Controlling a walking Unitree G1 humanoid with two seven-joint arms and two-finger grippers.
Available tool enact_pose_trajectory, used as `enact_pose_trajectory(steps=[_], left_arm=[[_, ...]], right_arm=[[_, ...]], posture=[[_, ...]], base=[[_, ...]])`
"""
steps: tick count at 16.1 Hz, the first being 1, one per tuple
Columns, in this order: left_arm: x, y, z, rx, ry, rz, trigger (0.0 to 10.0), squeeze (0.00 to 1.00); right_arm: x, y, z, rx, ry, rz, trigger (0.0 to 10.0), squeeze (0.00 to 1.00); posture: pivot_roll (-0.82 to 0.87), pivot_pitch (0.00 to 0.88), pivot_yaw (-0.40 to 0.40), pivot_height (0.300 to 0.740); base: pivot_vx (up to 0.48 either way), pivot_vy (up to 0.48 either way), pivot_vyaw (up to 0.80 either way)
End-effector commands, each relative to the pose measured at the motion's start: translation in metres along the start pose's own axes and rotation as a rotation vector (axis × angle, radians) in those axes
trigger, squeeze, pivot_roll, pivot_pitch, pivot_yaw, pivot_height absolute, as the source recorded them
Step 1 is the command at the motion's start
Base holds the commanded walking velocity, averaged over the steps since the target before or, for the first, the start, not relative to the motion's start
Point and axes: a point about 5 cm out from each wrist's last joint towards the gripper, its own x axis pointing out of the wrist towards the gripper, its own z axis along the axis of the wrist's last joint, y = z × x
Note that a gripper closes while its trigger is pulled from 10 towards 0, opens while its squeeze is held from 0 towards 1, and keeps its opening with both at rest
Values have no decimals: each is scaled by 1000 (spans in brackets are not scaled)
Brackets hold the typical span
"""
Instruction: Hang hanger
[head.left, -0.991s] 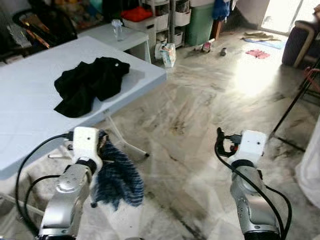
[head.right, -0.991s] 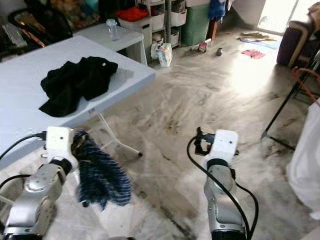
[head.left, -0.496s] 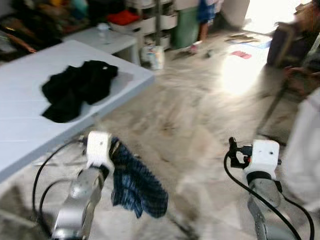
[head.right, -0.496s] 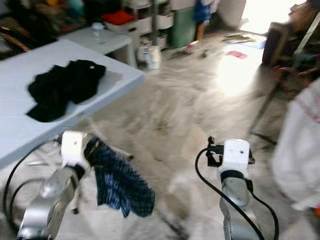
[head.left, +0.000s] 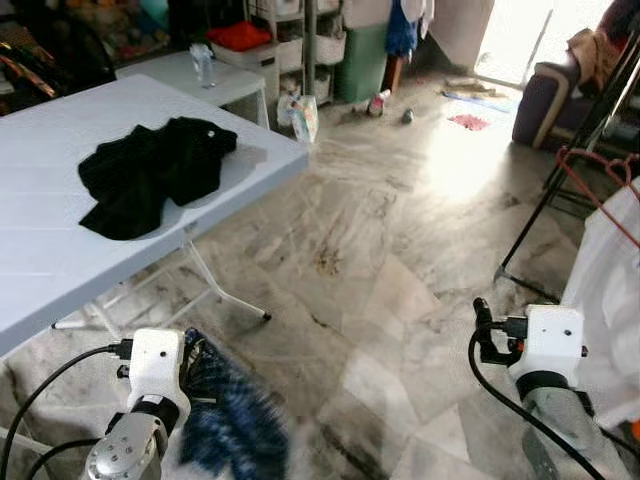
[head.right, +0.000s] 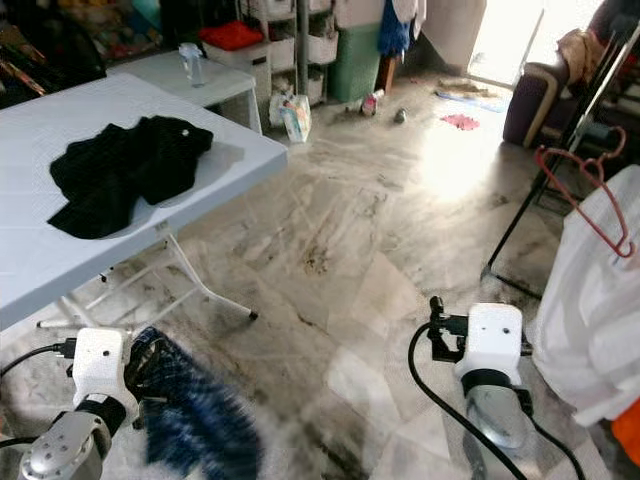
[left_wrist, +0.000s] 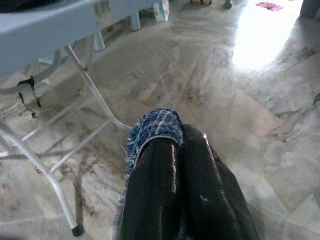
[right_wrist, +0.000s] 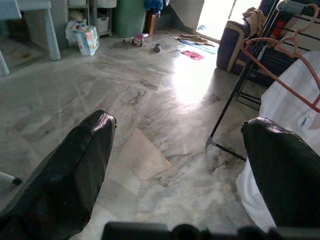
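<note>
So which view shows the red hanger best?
The right eye view: the red hanger shows nearly whole, hook included, over the white garment on the rack. The left eye view has it at the frame edge, partly cut off. The right wrist view catches it above the right-hand claw finger, cropped.

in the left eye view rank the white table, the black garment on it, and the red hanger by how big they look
1. white table
2. black garment
3. red hanger, though it sits farther off, so its rank is unsure
</note>
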Motion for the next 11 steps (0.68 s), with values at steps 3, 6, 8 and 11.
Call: enact_pose_trajectory(steps=[3,6,8,11], left_arm=[[19,-3,32,-15,-109,-47,10000,0],[25,-4,40,-59,-155,-60,10000,0],[26,-3,39,-47,-160,-46,10000,0],[26,-6,38,-71,-154,-78,10000,0]], right_arm=[[5,6,18,15,-52,8,10000,0],[8,4,20,8,-56,12,10000,0],[9,5,22,11,-59,21,10000,0],[10,9,23,24,-58,29,10000,0]], posture=[[-5,0,-21,740],[-14,2,-27,740],[-17,6,-31,740],[-17,9,-32,740]], base=[[0,0,-510],[0,0,-725],[0,0,-400],[0,0,0]])
